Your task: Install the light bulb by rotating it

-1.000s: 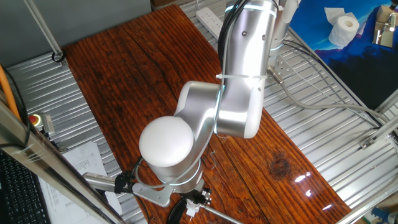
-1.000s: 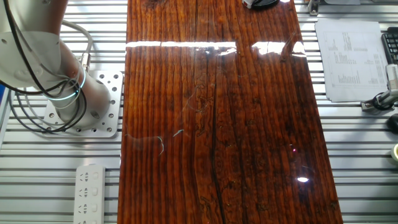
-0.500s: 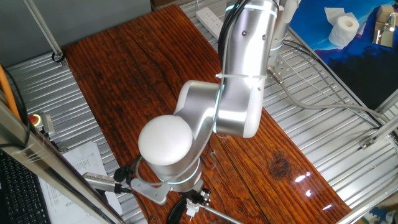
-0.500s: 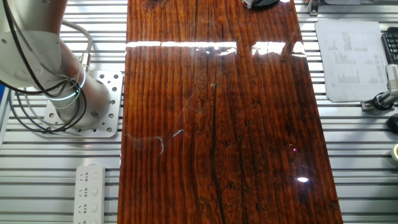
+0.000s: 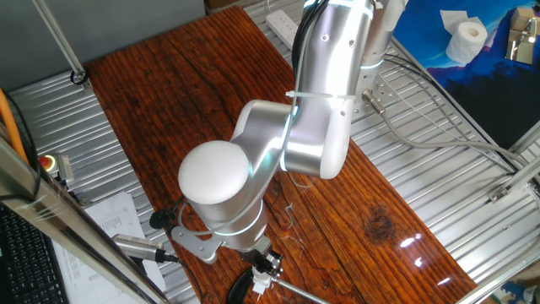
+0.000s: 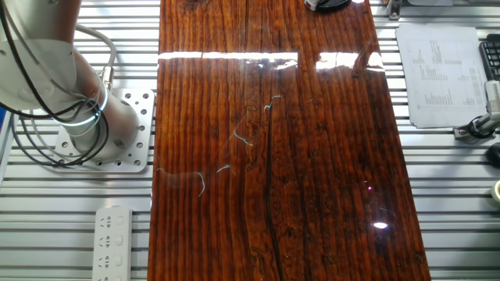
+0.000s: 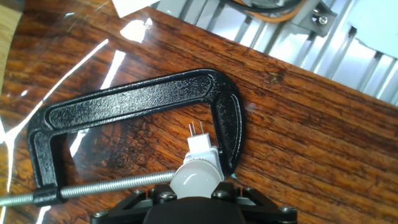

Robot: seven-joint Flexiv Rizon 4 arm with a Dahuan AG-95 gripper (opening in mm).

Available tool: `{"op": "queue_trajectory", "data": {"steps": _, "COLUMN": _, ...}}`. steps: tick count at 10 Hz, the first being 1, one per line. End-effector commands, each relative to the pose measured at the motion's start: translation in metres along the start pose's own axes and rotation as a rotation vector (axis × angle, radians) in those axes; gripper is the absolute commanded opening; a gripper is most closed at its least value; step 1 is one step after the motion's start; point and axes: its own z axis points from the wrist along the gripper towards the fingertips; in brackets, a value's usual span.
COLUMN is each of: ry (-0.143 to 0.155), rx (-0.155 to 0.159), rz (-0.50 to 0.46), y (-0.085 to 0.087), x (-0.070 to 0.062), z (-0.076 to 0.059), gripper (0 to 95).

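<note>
In the hand view, the light bulb point(image 7: 198, 169) is a small white frosted dome with a pale base and two thin pins pointing away from me. My gripper point(image 7: 196, 188) is shut on it at the bottom edge, with the black jaws pressed against both sides of the dome. The bulb hangs well above the wooden board point(image 7: 298, 143), inside the bow of a black C-clamp point(image 7: 134, 99) that lies flat. In one fixed view the arm point(image 5: 316, 110) hides most of the gripper; the clamp point(image 5: 242, 287) shows beneath it. No socket is visible.
The clamp's threaded rod point(image 7: 93, 186) runs left under the bulb. Slatted metal table point(image 6: 453, 195) flanks the board. A power strip point(image 6: 113, 234), printed sheet point(image 6: 441, 74), arm base point(image 6: 86, 125), toilet paper roll point(image 5: 467, 38) and red button point(image 5: 48, 160) lie around.
The arm's lower joint and its round white cap have swung left and slightly up, and the wrist with its bracket has turned. The board and clamp have not moved.
</note>
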Motion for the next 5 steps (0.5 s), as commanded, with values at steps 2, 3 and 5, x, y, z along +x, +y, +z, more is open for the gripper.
{"op": "queue_trajectory", "data": {"steps": 2, "ry": -0.004, "rx": 0.003, "rz": 0.075, "y": -0.0015, "x": -0.0005, "z": 0.0003, "gripper": 19.0}}
{"op": "queue_trajectory", "data": {"steps": 3, "ry": -0.007, "rx": 0.003, "rz": 0.099, "y": -0.0015, "x": -0.0005, "z": 0.0003, "gripper": 19.0}}
{"op": "queue_trajectory", "data": {"steps": 5, "ry": -0.007, "rx": 0.003, "rz": 0.159, "y": -0.0015, "x": -0.0007, "z": 0.0002, "gripper": 19.0}}
